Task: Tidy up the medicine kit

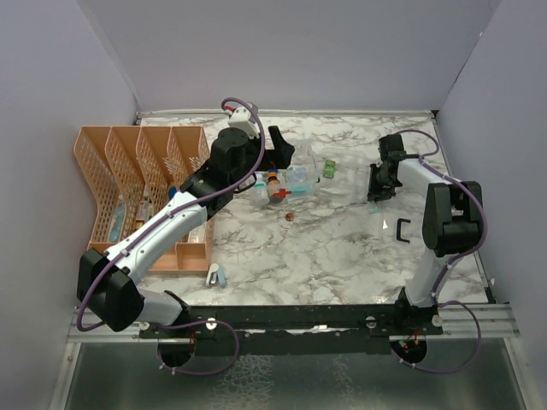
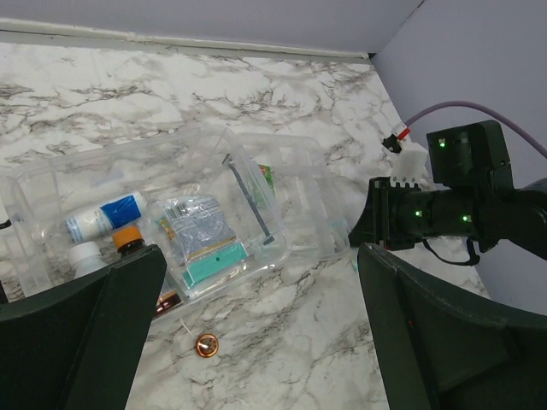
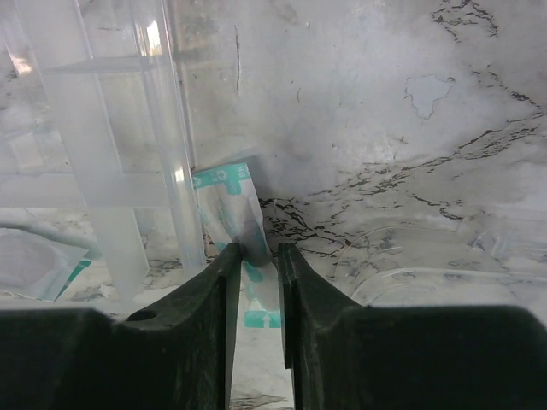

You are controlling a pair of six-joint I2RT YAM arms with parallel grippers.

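1. One medicine kit [image 1: 299, 177], a clear plastic box, lies open on the marble counter [image 1: 342, 248]. It sits toward the back and middle, between the two pincers.
2. The left wrist view shows these things inside the kit:
   - one white bottle with a blue label [image 2: 104, 218]
   - one orange-capped bottle [image 2: 128, 238], with one white cap [image 2: 85, 253] just beside it
   - one silver foil sachet [image 2: 198, 219]
   - one flat teal packet [image 2: 214, 261]
   - one thin black bar [image 2: 249, 198] lying across the middle
3. The left pincer [image 2: 261, 256] hangs above the kit with its two fingers spread wide, gripping nothing.
4. The right pincer [image 3: 258, 252] is low at the kit's right side, its two fingers drawn narrow. One teal-and-white packet [image 3: 226, 198] runs between them, lying against the kit's clear wall. I cannot tell whether the fingers actually pinch it.
5. One small copper-coloured disc [image 2: 206, 345] lies on the counter just in front of the kit, not touching it.
6. One orange lattice organizer [image 1: 111, 171] with four slots stands at the left edge of the counter. The things in it are too small to name.
7. One black C-shaped piece [image 1: 402, 228] lies on the counter near the right arm, well apart from the kit.
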